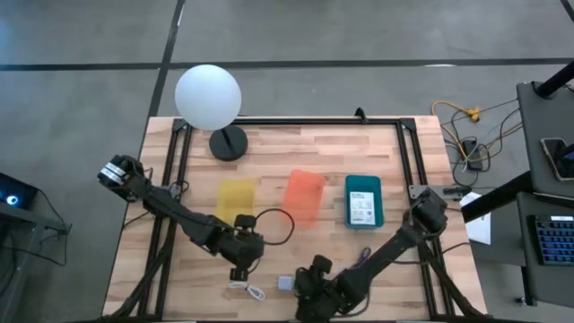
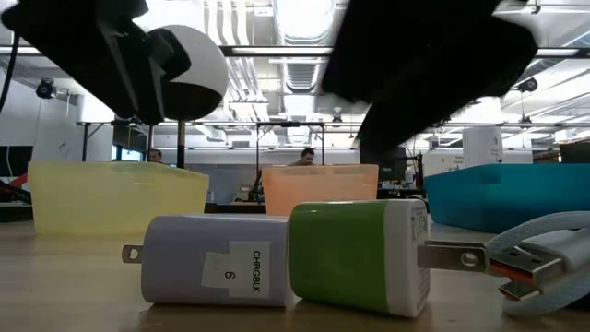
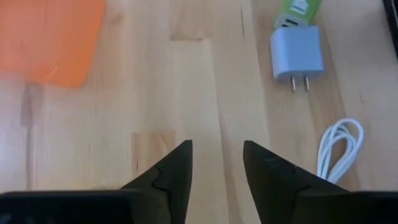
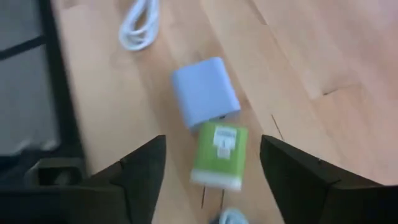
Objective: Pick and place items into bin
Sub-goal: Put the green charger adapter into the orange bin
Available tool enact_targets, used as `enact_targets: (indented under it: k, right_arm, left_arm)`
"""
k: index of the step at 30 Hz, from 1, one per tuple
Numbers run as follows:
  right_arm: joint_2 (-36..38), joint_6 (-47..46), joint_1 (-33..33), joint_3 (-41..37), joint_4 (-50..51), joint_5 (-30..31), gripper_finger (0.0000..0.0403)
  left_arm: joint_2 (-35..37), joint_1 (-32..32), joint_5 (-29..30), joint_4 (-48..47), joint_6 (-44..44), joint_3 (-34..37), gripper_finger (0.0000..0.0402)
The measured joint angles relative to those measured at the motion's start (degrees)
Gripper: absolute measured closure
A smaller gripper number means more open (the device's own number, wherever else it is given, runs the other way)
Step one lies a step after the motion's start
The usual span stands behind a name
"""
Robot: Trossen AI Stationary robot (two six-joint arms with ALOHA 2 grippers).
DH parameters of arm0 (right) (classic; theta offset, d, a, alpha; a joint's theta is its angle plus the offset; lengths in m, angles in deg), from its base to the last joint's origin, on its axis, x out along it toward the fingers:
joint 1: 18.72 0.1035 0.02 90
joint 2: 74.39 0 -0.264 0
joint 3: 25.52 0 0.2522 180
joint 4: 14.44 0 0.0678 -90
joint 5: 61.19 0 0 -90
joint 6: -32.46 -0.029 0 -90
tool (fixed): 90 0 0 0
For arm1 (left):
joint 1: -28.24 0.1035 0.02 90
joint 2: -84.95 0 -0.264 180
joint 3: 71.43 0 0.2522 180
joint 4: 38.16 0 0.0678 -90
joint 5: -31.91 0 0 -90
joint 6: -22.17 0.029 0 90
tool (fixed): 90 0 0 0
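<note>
1. Progress, as I judge it: early or middle. The teal bin point(image 1: 363, 200) holds white cards, while the yellow bin point(image 1: 236, 199) and the orange bin point(image 1: 303, 195) look empty from above.
2. Left to do: the grey charger cube point(image 4: 204, 92) and the green charger cube point(image 4: 217, 155) lie touching end to end on the counter point(image 1: 269, 144) near its front edge, and the white coiled cable point(image 3: 339, 149) lies just beside them. A purple cable point(image 1: 362, 259) shows near the right arm.
3. The right hand point(image 4: 211, 171) hangs over the green cube, its fingers spread wide to either side of it, holding nothing.
4. The left hand point(image 3: 216, 163) hovers above bare wood near the orange bin, fingers parted by a moderate gap, also holding nothing.
5. The counter is pale butcher-block wood inside a black frame, with a white globe lamp point(image 1: 208, 97) on a round black base toward the back.
6. Beyond is a grey floor, loose cords, and an open workshop with ceiling lights; people sit far off in the low view.
</note>
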Motion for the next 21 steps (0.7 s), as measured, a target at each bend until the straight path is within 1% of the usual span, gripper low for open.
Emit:
enact_targets:
  k: [3,5,9,12,17,21]
  right_arm:
    - [-1.7,-0.9,-1.1,0.7,0.0,-0.9,0.0129]
    - [-1.9,-0.4,-1.5,1.0,0.0,-1.8,0.0113]
    - [-1.9,1.8,-1.8,0.8,0.2,-2.9,0.0096]
    - [-1.9,3.6,-1.7,0.5,-0.2,-5.3,0.0095]
    - [-3.5,4.4,-1.9,-0.4,-1.1,-5.9,0.0102]
    - [-4.7,4.1,-2.2,-0.4,-1.2,-7.9,0.0114]
  left_arm:
    - [1.5,-0.5,-0.1,1.4,0.0,2.0,0.0268]
    - [2.3,-0.4,-0.1,4.5,0.0,3.0,0.0267]
    - [3.1,-0.4,-0.1,7.4,0.1,3.8,0.0267]
    - [3.4,-0.4,-0.1,8.1,0.7,3.7,0.0267]
    - [3.4,-0.4,-0.1,8.1,3.2,3.7,0.0267]
    - [3.4,-0.3,-0.1,8.6,4.8,3.7,0.0267]
